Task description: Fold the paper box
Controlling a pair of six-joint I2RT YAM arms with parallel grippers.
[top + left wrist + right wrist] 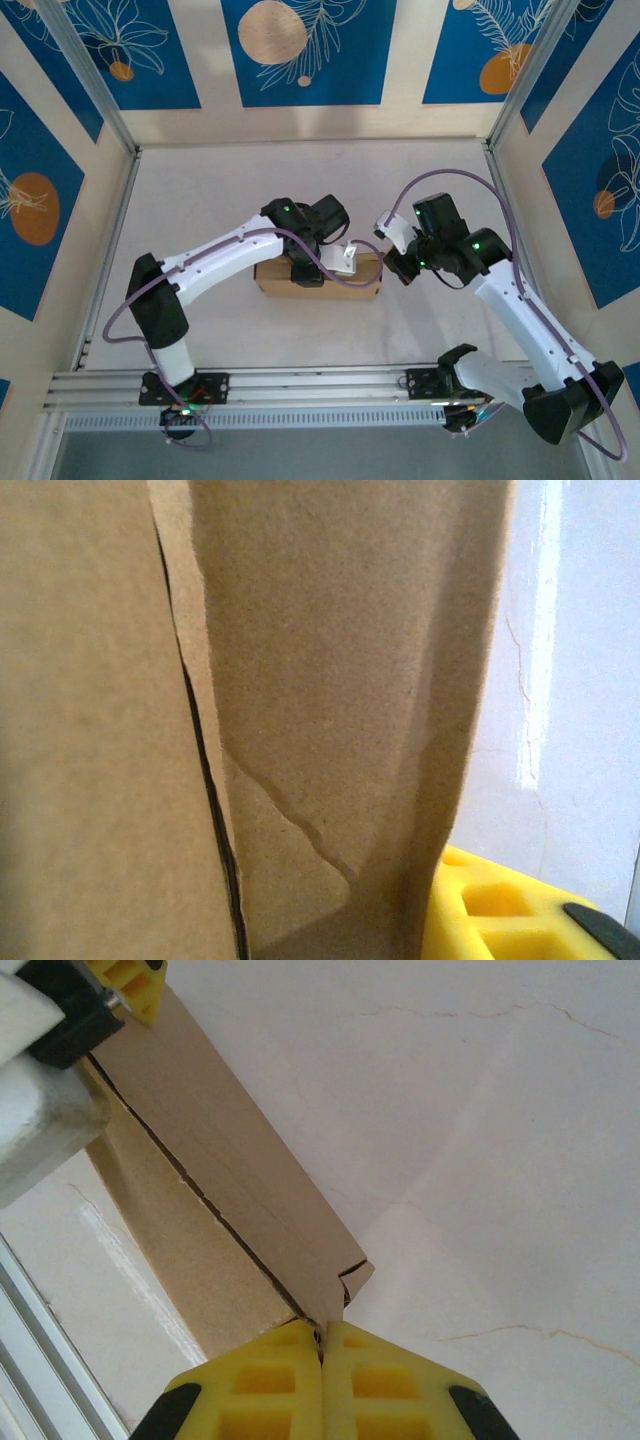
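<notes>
Along the near edge of the pale desk (230, 340), a ribbed aluminium rail (310, 385) is seen, with both white arm bases bolted to it. Just beyond, around the middle of the desk, the paper box (290, 278), a plain brown cardboard mailer, is laid folded into a long, low block with its length running left to right.

The left gripper (340, 262) is lowered onto the middle of the box top. In the left wrist view brown cardboard (330, 680) is pressed close to the lens, with a dark slit between two panels and a bent crease in the right one. One yellow finger (490, 910) is seen beside it. These jaws are partly open.

The right gripper (388, 262) is set against the right end of the box. In its wrist view (321, 1345) the yellow jaws are pressed together at the box corner (250, 1210), where a seam between the panels runs up to the tips. A cardboard edge is pinched between them.

At the far side, the desk is enclosed by cream walls with blue floral panels (300, 50).
</notes>
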